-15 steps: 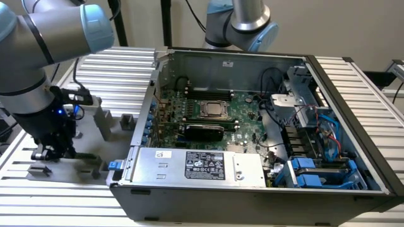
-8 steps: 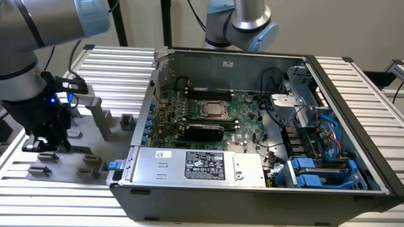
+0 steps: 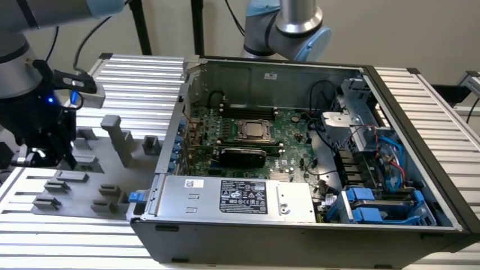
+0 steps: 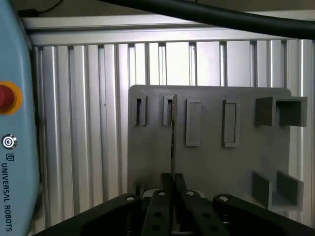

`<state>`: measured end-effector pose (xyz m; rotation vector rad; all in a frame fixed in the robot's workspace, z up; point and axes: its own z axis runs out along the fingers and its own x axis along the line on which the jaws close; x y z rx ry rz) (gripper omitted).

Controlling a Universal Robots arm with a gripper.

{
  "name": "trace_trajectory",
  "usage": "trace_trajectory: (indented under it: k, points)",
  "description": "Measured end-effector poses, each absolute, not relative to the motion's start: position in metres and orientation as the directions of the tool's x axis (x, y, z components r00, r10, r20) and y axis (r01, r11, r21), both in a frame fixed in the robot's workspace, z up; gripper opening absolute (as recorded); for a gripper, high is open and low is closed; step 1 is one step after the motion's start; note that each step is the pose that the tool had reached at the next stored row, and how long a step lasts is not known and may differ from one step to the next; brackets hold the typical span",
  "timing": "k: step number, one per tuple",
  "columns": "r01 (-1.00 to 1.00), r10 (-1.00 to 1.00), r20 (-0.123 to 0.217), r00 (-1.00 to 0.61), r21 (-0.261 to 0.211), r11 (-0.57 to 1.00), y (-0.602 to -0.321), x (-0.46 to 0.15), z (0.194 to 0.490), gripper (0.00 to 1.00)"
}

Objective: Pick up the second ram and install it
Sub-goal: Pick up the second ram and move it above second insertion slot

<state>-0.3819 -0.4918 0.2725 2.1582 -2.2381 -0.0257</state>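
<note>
Clamping the second ram [image 4: 173,142] between its two black fingers [image 4: 164,199], the gripper [image 4: 173,181] is positioned over the grey holder plate [image 4: 216,162]. The fingers are pressed against the stick from both flat sides, with no gap visible between pad and board.

In the wrist view the ram is seen edge-on as a thin dark line. It runs from the fingertips out across the plate to a narrow slot [image 4: 167,110]. Whether its far edge is seated in that slot or lifted clear of it cannot be determined. Two wider rectangular recesses [image 4: 193,123] lie just beside this slot, and open-sided pockets [image 4: 280,112] stand at the plate's edge. The plate rests on a ribbed aluminium table [image 4: 83,128]. A light-blue teach pendant [image 4: 15,162] with a red button [image 4: 6,97] is near the plate but apart from it. A black cable [image 4: 221,19] crosses beyond the table.

In the exterior view the gripper [image 3: 46,157] hangs at the exterior view's left, above the holder plate [image 3: 82,188] and well apart from the open computer case [image 3: 300,239]. An upright block [image 3: 118,140] stands between the gripper and the case. Inside the case the green motherboard [image 3: 289,132] lies flat, with the processor socket [image 3: 255,130] near its middle. The silver power supply [image 3: 232,197] sits along the near wall. The ram is at the holder plate, outside the case.
</note>
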Motion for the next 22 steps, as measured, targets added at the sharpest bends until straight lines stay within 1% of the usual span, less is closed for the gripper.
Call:
trace_trajectory:
  k: [11,22]
  points:
    - [-0.999,-1.0,0.011,-0.025,0.035,0.025,-0.492,-0.367,0.322,0.14]
    - [-0.999,-1.0,0.003,-0.01,0.038,0.01,-0.492,-0.333,0.372,0.14]
